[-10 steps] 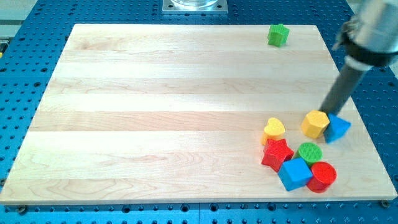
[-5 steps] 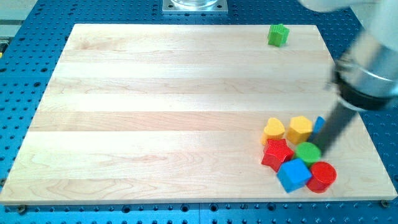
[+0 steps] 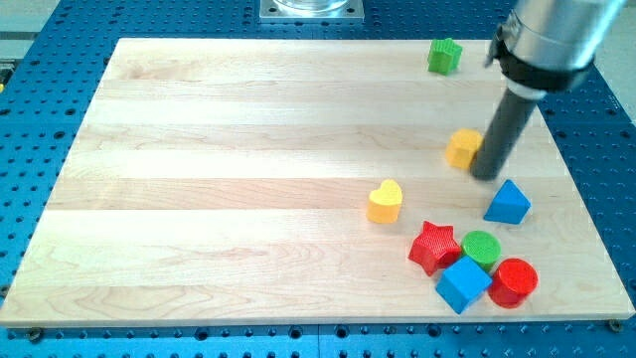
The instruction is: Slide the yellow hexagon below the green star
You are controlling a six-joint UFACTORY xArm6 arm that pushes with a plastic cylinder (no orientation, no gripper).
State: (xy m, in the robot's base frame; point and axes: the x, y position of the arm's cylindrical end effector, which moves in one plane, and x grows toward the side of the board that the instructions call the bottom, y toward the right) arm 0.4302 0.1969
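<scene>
My tip (image 3: 485,176) touches the yellow hexagon (image 3: 462,147) on the pale wooden desk (image 3: 248,159), well below the green star (image 3: 445,56). There is no pincer to see. A blue holey base (image 3: 596,179) lies around the desk.

No readable txt anywhere in this view: no labels, brands, nrs or signs. Wooden board (image 3: 248,149) is plain grain w/ no markings, blue perforated table (image 3: 596,199) shows only holes. Blocks and the dark rod carry no lettering that can be made out.
</scene>
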